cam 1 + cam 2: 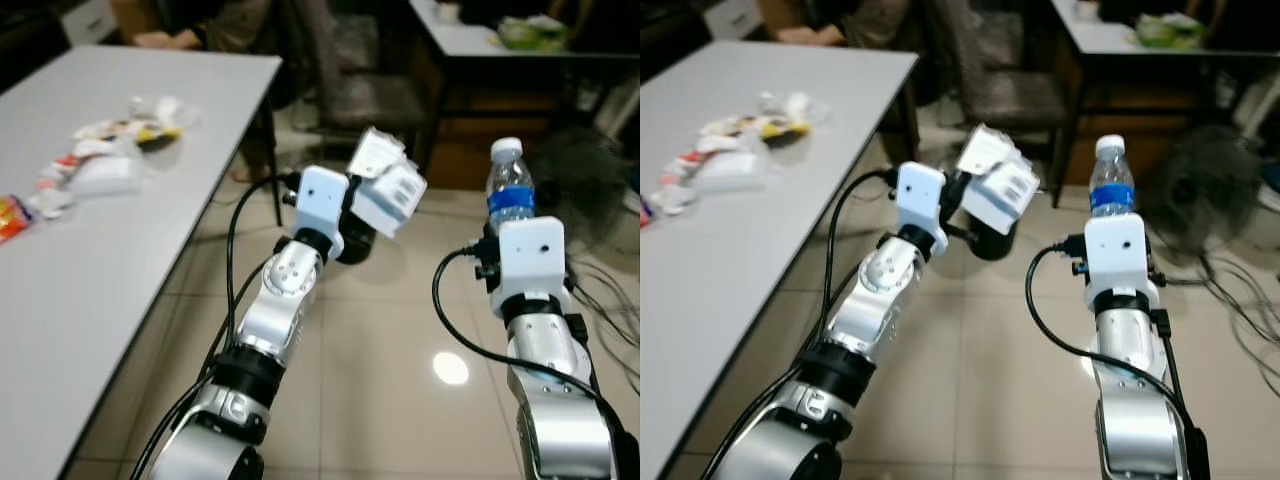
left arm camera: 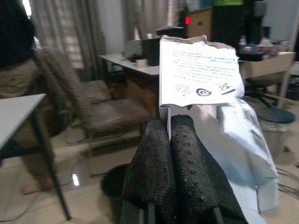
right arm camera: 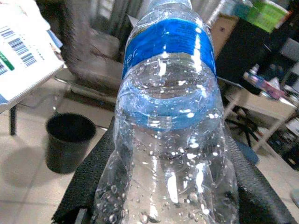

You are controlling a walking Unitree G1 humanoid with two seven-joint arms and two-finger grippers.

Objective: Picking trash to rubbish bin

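Both arms carry trash, raised above the tiled floor near the black bin.

The left gripper (image 2: pixel 170 140), fingers pressed together, pinches the torn flap of a white carton (image 1: pixel 388 186), which juts forward and tilts beyond the fingertips. The right gripper (image 3: pixel 173 186) clamps a clear water bottle (image 1: pixel 510 190) by its body; the bottle stands upright, blue-labelled, cap uppermost. The bin (image 3: pixel 70 142) sits on the floor ahead of and below both loads, beside the chair (image 2: pixel 100 109). Judged from the head views, the bin lies almost directly beneath the carton, so the left arm is nearer; the bottle hangs further to the bin's right. More wrappers (image 1: pixel 110 150) lie on the grey table (image 1: pixel 120 290), well apart from the bin.
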